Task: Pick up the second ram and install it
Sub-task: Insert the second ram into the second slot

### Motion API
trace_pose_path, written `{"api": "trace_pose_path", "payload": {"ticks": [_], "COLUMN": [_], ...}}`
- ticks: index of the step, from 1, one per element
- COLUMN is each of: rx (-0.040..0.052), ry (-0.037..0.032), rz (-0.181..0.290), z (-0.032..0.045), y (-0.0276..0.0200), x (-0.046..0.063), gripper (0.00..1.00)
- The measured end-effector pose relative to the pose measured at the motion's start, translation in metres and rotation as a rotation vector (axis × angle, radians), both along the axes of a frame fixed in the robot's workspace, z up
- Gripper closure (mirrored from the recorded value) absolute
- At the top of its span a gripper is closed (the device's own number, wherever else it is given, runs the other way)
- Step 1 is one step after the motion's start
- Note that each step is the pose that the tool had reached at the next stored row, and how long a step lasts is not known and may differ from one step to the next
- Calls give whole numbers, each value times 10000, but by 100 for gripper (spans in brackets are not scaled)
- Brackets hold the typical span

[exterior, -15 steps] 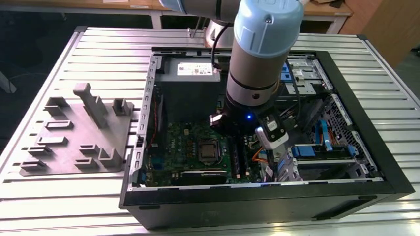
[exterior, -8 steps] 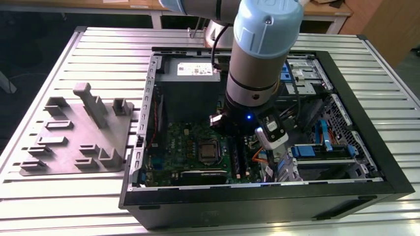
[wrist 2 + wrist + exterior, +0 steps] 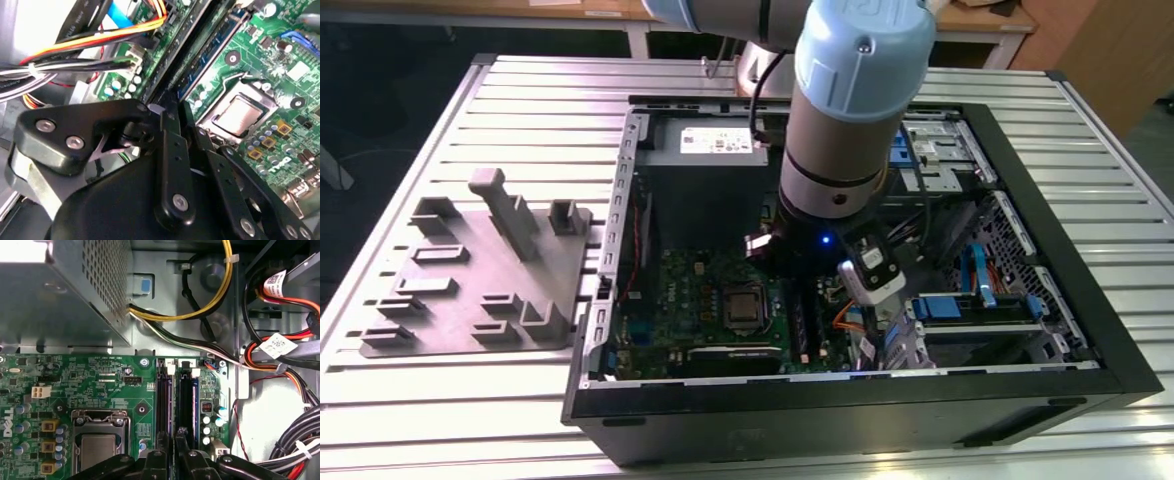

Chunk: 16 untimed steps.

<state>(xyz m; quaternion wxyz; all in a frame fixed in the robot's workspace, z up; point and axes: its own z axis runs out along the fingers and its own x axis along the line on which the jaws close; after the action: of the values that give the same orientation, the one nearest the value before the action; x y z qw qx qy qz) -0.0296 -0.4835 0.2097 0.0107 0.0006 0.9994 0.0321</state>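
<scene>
My gripper (image 3: 810, 292) reaches down into an open computer case, over the memory slots of the green motherboard (image 3: 674, 285). In both wrist views its two black fingers stand close together on a thin dark blue edge. That edge is the second ram (image 3: 210, 56), which stands on edge along a long black slot (image 3: 165, 405). The gripper (image 3: 172, 442) is at about the middle of the stick's length, not yet closed on it. A neighbouring slot (image 3: 187, 405) runs parallel beside it. The gripper's linkage (image 3: 170, 150) hides the stick's near end.
The processor socket (image 3: 97, 445) lies beside the slots. The metal power supply (image 3: 60, 295) and bundles of cables (image 3: 280, 355) crowd the far side. A drive cage (image 3: 981, 305) sits toward the exterior view's right. A grey holder fixture (image 3: 480, 270) rests on the table at the left.
</scene>
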Motion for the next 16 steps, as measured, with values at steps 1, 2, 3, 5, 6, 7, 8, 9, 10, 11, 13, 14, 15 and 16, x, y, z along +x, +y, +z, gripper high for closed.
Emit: {"api": "trace_pose_path", "payload": {"ticks": [1, 2, 3, 5, 6, 7, 8, 9, 10, 11, 13, 14, 15, 16], "rx": [-1, 0, 1, 2, 2, 1, 1, 2, 1, 2, 5, 4, 4, 2], "ry": [0, 0, -1, -1, -1, -1, -1, -1, 0, -1, -2, -2, -1, -1], "rz": [0, 0, -1, -1, -1, -1, -1, -1, 0, -1, 0, -1, 0, 0], "z": [15, 33, 49, 100, 130, 158, 186, 210, 227, 234, 233, 233, 233, 234], "y": [0, 0, 0, 0, 0, 0, 0, 0, 0, 0, 0, 0, 0, 0], "x": [0, 0, 0, 0, 0, 0, 0, 0, 0, 0, 0, 0, 0, 0], "gripper": [80, 80, 80, 80, 80, 80, 80, 80, 80, 80, 80, 80, 80, 80]}}
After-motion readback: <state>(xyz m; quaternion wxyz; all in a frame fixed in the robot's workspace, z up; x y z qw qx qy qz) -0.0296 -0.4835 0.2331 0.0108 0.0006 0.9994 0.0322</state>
